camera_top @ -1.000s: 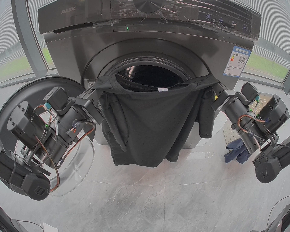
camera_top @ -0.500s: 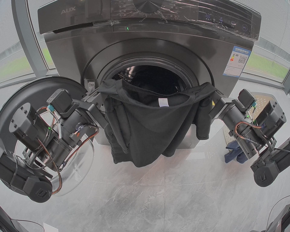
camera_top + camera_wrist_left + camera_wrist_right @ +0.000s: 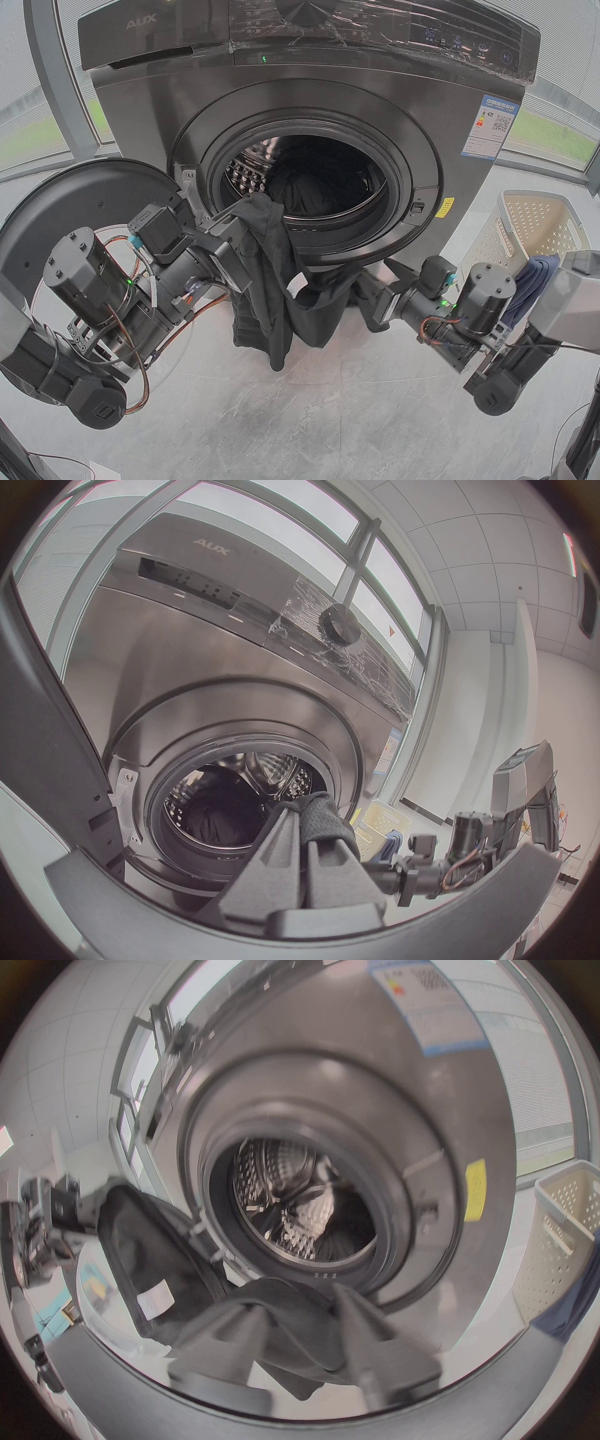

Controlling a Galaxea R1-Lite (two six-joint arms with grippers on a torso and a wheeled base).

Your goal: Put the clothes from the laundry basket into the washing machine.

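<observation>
Out front of the washer [image 3: 156,119] mouth, we've got the black shirt [image 3: 275,300] hanging off both grippers. Our left gripper [image 3: 305,833] is pinched tight on one end; the right gripper [image 3: 301,1304] has its fingers [image 3: 369,1335] spread wide, cloth just draped between them.

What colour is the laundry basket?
The basket is cream, dotted with holes; head view shows it best.

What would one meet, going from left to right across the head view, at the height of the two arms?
open door → left claw → black garment → right claw → laundry basket
</observation>
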